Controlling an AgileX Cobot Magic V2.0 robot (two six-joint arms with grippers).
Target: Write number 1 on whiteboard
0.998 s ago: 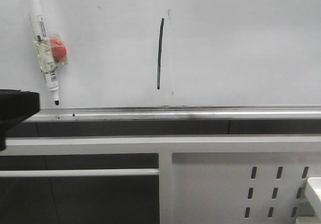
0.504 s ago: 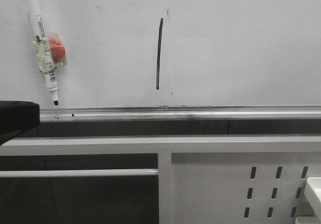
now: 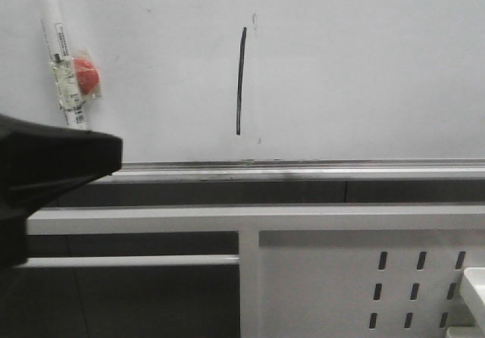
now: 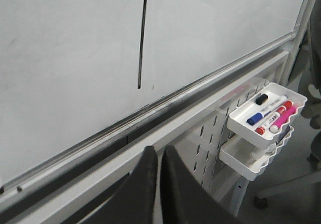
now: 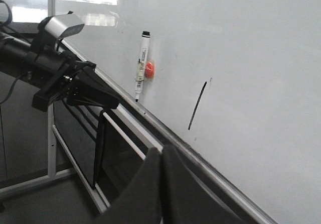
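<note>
The whiteboard (image 3: 364,65) fills the upper front view, with a silver rail (image 3: 303,168) along its lower edge. The number 1 (image 3: 240,80) is a thin dark stroke near the board's middle; it also shows in the left wrist view (image 4: 142,38) and the right wrist view (image 5: 197,106). A white marker (image 3: 62,57) with a black cap hangs on the board at the far left, held by a red magnet (image 3: 88,76). My left gripper (image 3: 114,154) is shut and empty, just below the marker and covering its tip. My right gripper (image 5: 161,152) is shut and empty, off the board.
A white perforated frame (image 3: 356,270) stands below the rail. Two white trays (image 4: 266,114) hang on it at the right; the upper one holds several markers. The left arm and its camera (image 5: 62,28) stand in front of the board's left part.
In the front view my left gripper has risen and reached further right, and now hides the marker's tip. The stroke and the marker have not moved.
</note>
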